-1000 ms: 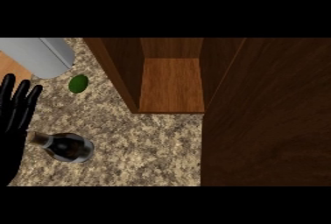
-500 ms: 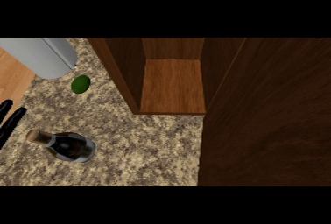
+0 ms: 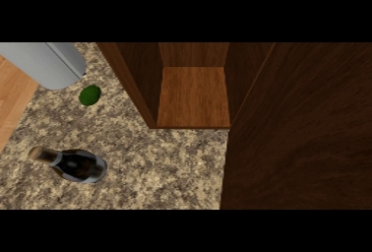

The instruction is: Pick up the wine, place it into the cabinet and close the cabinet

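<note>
- Neither robot hand in view — left or right; grip state impossible to tell.
- Wine (image 3: 73,165) standing on the desk (image 3: 160,167) at lower left, seen from above, cork tilted toward the upper left.
- Well apart from the cabinet (image 3: 193,96), which stands open at top centre with its wooden shelf bare.
- Cabinet door (image 3: 301,128) swung out, filling the right side as a dark wooden panel.
- Small green fruit (image 3: 90,95) on the desk between wine and a grey rounded object (image 3: 47,61) at upper left — just beside the latter.
- Strip of light wood along the left edge.
</note>
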{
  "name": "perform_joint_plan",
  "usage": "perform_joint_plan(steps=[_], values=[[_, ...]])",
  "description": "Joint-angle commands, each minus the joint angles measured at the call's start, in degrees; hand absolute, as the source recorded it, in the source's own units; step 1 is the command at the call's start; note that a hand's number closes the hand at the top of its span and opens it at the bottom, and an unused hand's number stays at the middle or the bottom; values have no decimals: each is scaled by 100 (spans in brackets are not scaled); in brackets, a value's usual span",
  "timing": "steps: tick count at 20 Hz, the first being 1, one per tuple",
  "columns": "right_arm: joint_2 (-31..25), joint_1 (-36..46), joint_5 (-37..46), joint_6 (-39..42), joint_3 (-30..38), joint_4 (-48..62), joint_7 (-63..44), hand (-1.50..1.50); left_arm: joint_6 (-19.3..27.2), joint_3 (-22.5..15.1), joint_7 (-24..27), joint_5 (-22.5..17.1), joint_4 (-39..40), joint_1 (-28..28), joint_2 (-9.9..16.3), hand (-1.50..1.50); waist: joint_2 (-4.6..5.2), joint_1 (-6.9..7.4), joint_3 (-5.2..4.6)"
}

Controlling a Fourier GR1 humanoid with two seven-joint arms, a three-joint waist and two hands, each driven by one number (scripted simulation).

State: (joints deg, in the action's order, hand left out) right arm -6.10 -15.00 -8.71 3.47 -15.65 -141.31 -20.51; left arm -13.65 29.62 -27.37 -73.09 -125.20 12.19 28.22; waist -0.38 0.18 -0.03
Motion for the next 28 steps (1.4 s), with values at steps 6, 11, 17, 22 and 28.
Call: perform_joint_plan(steps=[6, 11, 17, 22, 28], values=[[-110, -402, 132, -259, -370, -1475, -712, -150, 44, 1035, -687, -1048, -272, 407, 189, -150, -6, 6, -1], [-25, -231, 554, -452, -816, -1409, -771, -150, 51, 1215, -774, -1094, -453, 512, -73, -150, -2, 4, -3], [-248, -110, 391, -578, -714, -1728, -1099, -150, 338, 1633, -900, -1273, -262, 224, 259, -150, 1, -38, -1], [-289, -86, 511, -722, -848, -1750, -1084, -150, 390, 1584, -828, -1019, 104, -117, 356, -150, 12, -84, -1], [-168, 158, 323, -904, -542, -1462, -967, -150, -183, 1379, -670, -104, 486, -14, 3, -150, 26, -59, -2]])
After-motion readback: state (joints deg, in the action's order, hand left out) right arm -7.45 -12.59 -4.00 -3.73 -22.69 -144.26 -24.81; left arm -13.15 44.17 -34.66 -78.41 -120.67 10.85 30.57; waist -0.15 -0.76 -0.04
